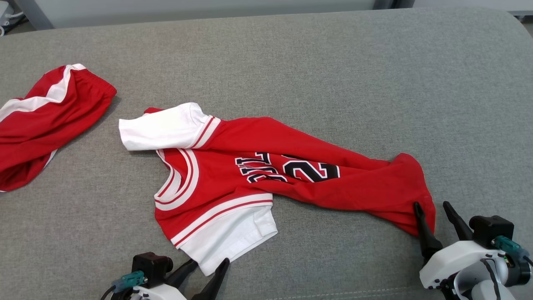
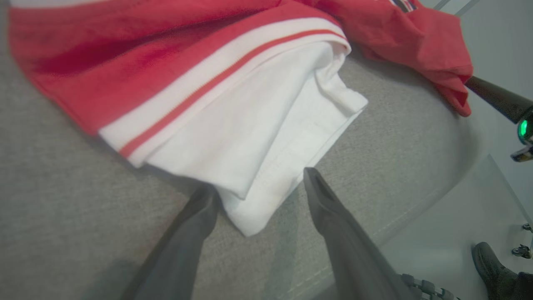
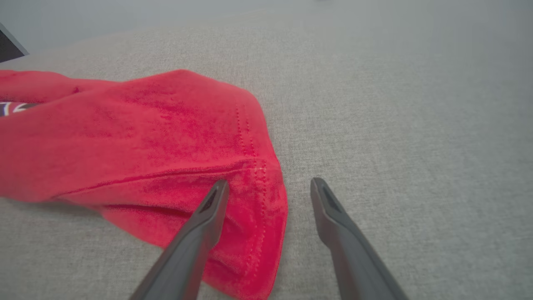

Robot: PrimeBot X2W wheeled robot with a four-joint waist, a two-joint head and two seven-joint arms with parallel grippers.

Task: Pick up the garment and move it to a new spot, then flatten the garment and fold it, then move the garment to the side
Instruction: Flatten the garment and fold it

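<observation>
Jersey hem at right fingers, wide cushion beyond

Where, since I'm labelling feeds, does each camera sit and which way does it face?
Head: on the head, facing down at the jersey on the grey cushion; left pincer, right pincer show.
Left wrist: looks along its pincer at the white sleeve.
Right wrist: looks along its pincer at the red hem.
Shared: head and left wrist show that sleeve.
</observation>
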